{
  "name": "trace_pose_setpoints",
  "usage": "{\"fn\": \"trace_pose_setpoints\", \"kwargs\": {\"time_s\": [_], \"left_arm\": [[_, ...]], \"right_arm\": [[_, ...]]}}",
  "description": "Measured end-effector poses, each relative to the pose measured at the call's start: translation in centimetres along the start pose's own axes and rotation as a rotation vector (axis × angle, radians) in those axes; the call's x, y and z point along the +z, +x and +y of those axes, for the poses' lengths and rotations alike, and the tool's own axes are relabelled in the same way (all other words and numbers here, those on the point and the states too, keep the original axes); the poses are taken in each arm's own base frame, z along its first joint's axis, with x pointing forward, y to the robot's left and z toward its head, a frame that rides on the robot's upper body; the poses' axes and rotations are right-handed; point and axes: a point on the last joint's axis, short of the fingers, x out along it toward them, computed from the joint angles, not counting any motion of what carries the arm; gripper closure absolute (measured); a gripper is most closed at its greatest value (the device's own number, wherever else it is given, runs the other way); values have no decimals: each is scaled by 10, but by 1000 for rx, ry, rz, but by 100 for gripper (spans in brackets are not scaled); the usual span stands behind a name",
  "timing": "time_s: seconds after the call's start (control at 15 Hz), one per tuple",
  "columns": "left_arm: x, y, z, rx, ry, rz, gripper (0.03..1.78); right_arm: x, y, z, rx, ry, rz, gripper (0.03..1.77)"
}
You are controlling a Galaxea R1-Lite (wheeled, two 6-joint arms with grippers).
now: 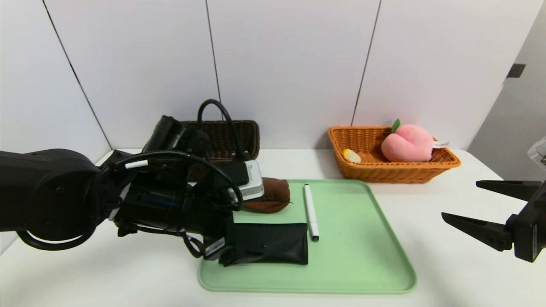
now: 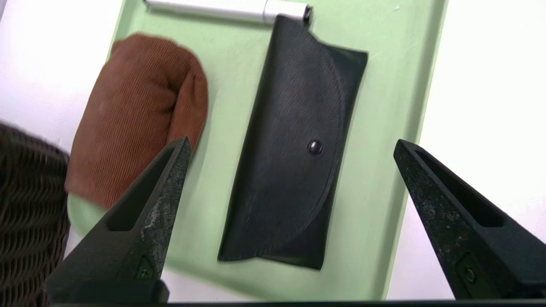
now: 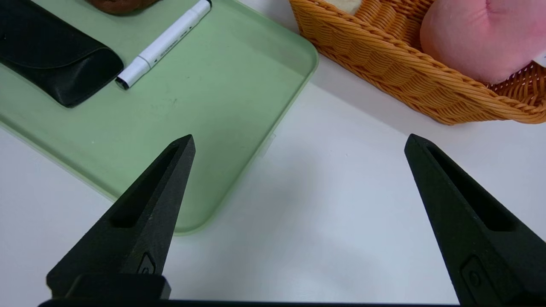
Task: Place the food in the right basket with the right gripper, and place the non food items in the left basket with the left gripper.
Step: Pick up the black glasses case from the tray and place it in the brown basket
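- The dark brown rectangular wicker basket (image 1: 239, 136) stands at the back left of the white table (image 1: 448, 273), against the wall, partly hidden behind the left arm.
- The left gripper (image 2: 292, 147) hangs above the left part of the flat pale green tray (image 1: 362, 256), its jaws spread wide and holding nothing; the wrist view looks straight down between them.
- Under it lies the flat black leather snap pouch (image 2: 294, 157), near the tray's front left corner.
- The brown soft cloth bundle (image 1: 273, 195) rests at the tray's back left edge, near the dark basket.
- The slim white marker pen with a dark tip (image 1: 311, 212) lies just right of the pouch, its dark end beside the pouch's corner.
- The light orange-tan wicker basket with flared rim (image 1: 384, 170) stands at the back right, holding the large pink plush peach with a green leaf (image 1: 407, 143) and the small round orange-and-white piece (image 1: 351, 155).
- The right gripper (image 1: 463, 204) hovers at the far right above bare table, jaws wide apart and empty.
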Motion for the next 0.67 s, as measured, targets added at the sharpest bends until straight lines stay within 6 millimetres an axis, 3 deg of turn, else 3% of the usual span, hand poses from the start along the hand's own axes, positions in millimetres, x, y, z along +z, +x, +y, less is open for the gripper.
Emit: {"fn": "trace_pose_setpoints", "kwargs": {"time_s": [0.33,0.67], "left_arm": [[9,11,3,-72,13,71,12],[3,16,-3,-104,-1,143,12]], "right_arm": [[-6,-3,4,15,3,1,10],[-10,-9,8,28,1,-13,10]]}}
